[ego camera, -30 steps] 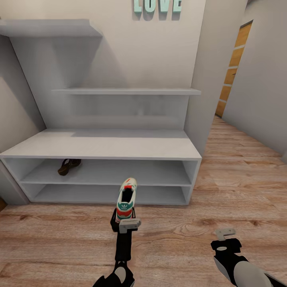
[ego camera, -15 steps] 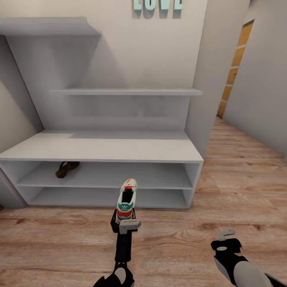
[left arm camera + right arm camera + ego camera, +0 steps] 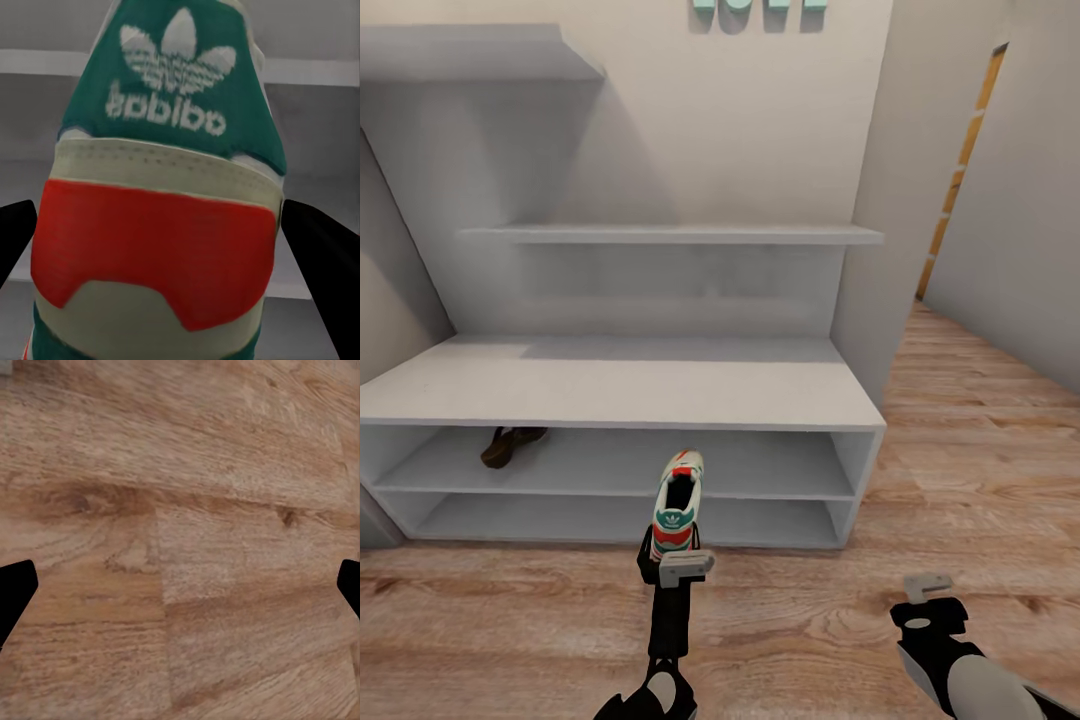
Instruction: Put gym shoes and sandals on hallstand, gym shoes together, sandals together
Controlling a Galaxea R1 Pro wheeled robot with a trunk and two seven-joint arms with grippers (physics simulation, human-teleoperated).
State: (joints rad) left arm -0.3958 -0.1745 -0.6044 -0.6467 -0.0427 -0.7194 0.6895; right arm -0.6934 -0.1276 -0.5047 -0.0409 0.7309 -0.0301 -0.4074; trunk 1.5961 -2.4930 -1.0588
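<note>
My left gripper [image 3: 660, 560] is shut on the heel of a gym shoe [image 3: 678, 505], white with teal and red trim, held toe-forward in front of the hallstand [image 3: 620, 385]. In the left wrist view the gym shoe's heel [image 3: 161, 195] sits between the black fingers [image 3: 319, 255]. A brown sandal [image 3: 508, 443] lies at the left of the hallstand's upper low shelf. At the lower right, my right gripper [image 3: 926, 590] hangs above the corridor floor [image 3: 810, 620]; the right wrist view has its fingers [image 3: 15, 589] spread wide over bare planks [image 3: 180, 547], holding nothing.
Stepped wall shelves [image 3: 670, 233] rise above the hallstand's flat top. A wall corner [image 3: 880, 250] stands right of the rack, and the corridor runs back beside it toward an orange door [image 3: 960, 170]. Teal letters [image 3: 760, 8] hang on the wall.
The whole view has shifted: the hallstand looks larger and nearer and the sandal sits further left in the picture. Both grippers keep their places in the picture, the left still holding the shoe.
</note>
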